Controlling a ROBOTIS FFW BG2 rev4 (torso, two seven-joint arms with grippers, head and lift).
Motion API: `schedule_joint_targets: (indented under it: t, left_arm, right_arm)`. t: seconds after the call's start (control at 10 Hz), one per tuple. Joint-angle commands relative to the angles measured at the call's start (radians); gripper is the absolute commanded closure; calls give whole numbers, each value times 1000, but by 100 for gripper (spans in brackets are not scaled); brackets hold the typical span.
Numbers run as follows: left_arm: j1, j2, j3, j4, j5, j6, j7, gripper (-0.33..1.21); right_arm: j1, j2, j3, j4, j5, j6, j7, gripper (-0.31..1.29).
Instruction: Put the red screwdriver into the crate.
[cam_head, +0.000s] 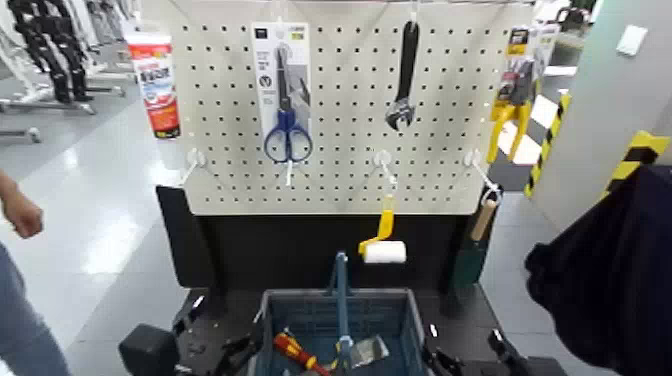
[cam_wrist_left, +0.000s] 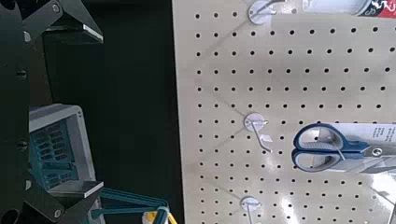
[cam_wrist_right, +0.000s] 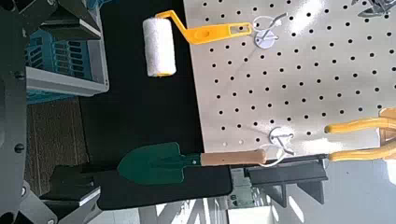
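The red screwdriver, with its yellow-banded handle, lies inside the blue-grey crate, left of the crate's blue upright handle. The crate stands at the bottom centre of the head view, in front of the pegboard. My left gripper sits low to the left of the crate. In the left wrist view it is open and empty, with the crate beside it. My right gripper sits low to the right of the crate. In the right wrist view it is open and empty near the crate.
The pegboard holds blue scissors, a black wrench, yellow pliers, a yellow-handled paint roller and a green trowel. A person's hand is at the left edge. Dark cloth hangs at the right.
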Motion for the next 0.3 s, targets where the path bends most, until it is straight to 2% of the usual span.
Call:
schedule_joint_targets:
  t: [0.1,0.3]
  left_arm:
    - [45,-10,1,3,-26,-55,59,20]
    - [59,-11,-4,2,-26,-69,100,20]
  right_arm:
    - [5,3,-1,-2,0,-3,0,14]
    - [3,4,-7,-6,9,19,6,14]
